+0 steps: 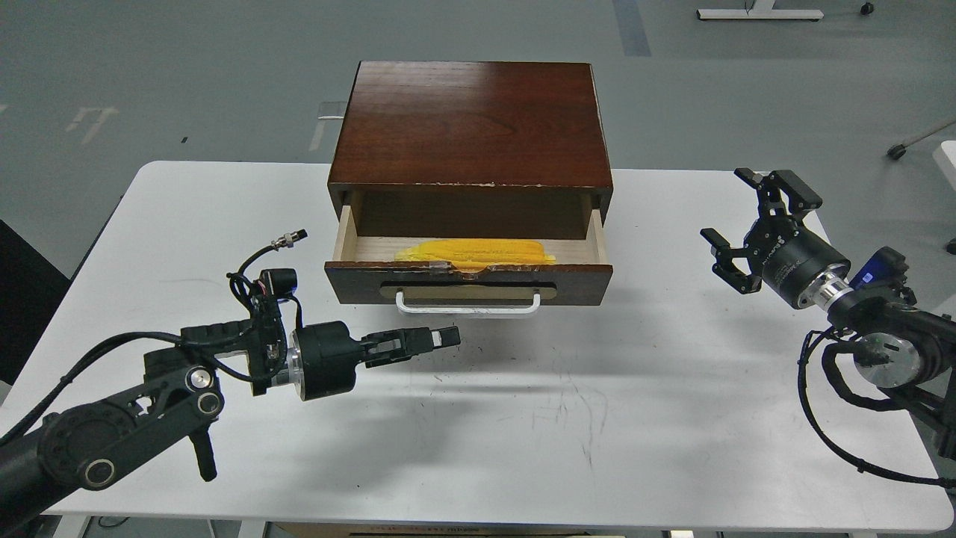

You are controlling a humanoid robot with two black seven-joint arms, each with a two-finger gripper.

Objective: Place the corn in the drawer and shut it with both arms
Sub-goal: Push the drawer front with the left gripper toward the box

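Count, taken relative to the dark reddish-brown wooden cabinet (470, 127): one cabinet on one white rectangular table (523, 418). One pulled-out drawer (468, 282) in its front, bearing one white bar handle (467, 305). One bare yellow corn cob (478, 251) inside that drawer. Two black clawed grippers of mine: left gripper (437, 338) one, below the cabinet's front; right gripper (747, 232) one, to the cabinet's right.

Lab: bare grey floor (187, 75), white worktable (523, 418).

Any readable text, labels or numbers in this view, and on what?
No text here can be read.
Right gripper: faint white lettering on its black body, too small to read.
Cabinet, drawer, corn, table: no lettering seen.
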